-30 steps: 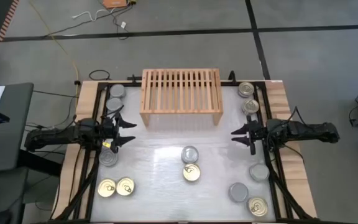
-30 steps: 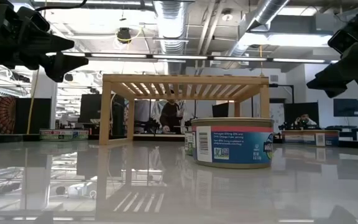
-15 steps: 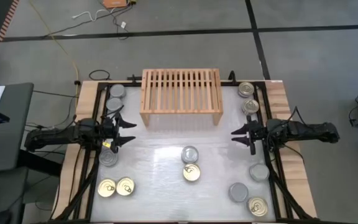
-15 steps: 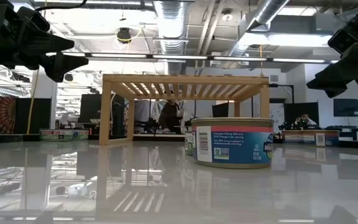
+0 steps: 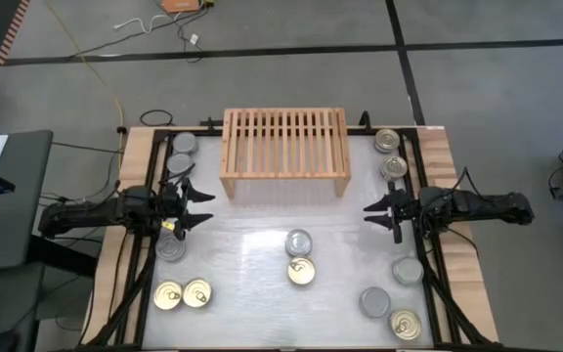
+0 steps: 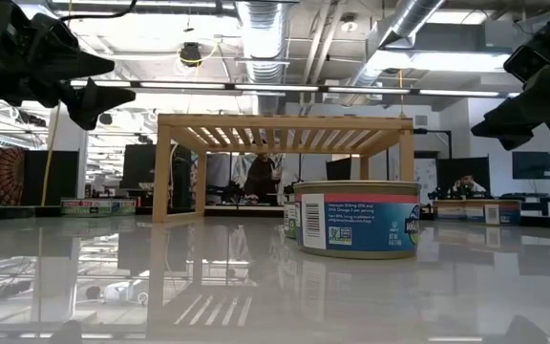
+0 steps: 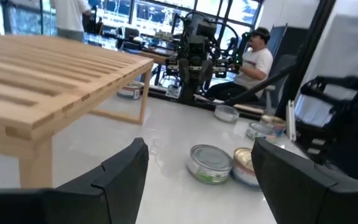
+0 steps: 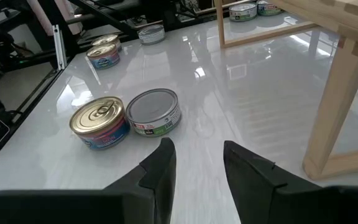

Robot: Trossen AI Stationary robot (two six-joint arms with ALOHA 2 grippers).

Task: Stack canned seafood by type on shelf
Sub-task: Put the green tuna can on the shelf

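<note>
The small round flat metal tins of seafood are lying scattered on the glossy white table (image 5: pixel 252 254), none on the low light-wood slatted shelf (image 5: pixel 284 145), which is standing at the far middle of the table, ahead of and between the two grippers.

Between the grippers and slightly nearer the front edge, a silver-topped tin (image 5: pixel 299 242) is sitting just beside a gold pull-ring tin (image 5: pixel 301 271); both are showing in the right wrist view (image 8: pixel 155 111) (image 8: pixel 99 121).

The left gripper (image 5: pixel 195 206) is hovering above the table's left side with its fingers (image 7: pixel 120 177) spread wide and nothing between them. Two silver tins (image 5: pixel 184 144) (image 5: pixel 179 164) are lying beyond it toward the back corner, one silver tin (image 5: pixel 171 246) just in front of it, and a pair of gold-topped tins (image 5: pixel 182 293) farther toward the front.

The right gripper (image 5: pixel 380 212) is hovering over the right side, fingers (image 8: pixel 160 171) parted and empty. Two gold-topped tins (image 5: pixel 387 141) (image 5: pixel 394 167) are lying behind it; two silver tins (image 5: pixel 407 271) (image 5: pixel 375 301) and one gold tin (image 5: pixel 406 325) are lying toward the front.

A seated person (image 7: pixel 250 62) is showing beyond the table.
</note>
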